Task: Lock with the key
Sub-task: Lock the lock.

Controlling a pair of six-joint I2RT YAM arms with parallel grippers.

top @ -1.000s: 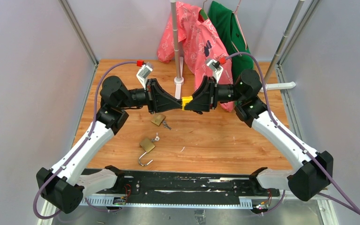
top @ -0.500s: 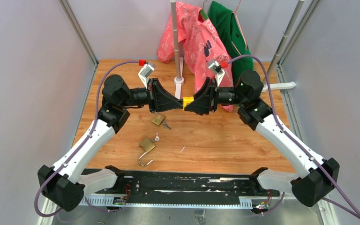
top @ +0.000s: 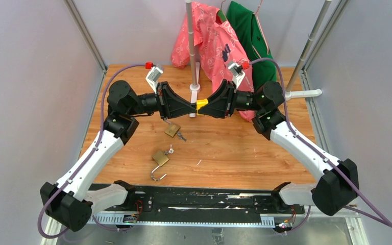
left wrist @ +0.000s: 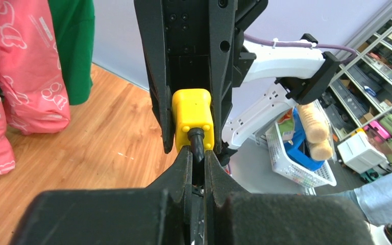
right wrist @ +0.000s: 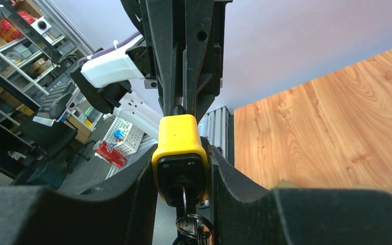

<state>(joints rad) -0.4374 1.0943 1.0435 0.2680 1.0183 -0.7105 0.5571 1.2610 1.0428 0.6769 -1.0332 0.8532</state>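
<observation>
A yellow padlock [top: 200, 105] hangs in the air between my two grippers above the table's middle. My right gripper [top: 205, 106] is shut on its yellow body [right wrist: 179, 138]. A key [right wrist: 185, 196] with a key ring sits in the keyhole on the body's near face in the right wrist view. My left gripper [top: 192, 108] is shut on the lock's black shackle [left wrist: 196, 143], which sticks out of the yellow body [left wrist: 193, 112]. The left gripper [left wrist: 198, 155] shows closed on the shackle and the right gripper [right wrist: 181, 153] closed on the body in the wrist views.
Two brass padlocks lie on the wooden table [top: 265, 148] below the grippers: one [top: 172, 130] with a key [top: 181, 136], one [top: 160, 157] with its shackle open. A pole stand [top: 194, 88], a pink garment [top: 212, 41] and a green garment [top: 247, 30] stand at the back.
Both grippers have moved slightly toward the back of the table together, carrying the yellow padlock between them. The grips have not changed.
</observation>
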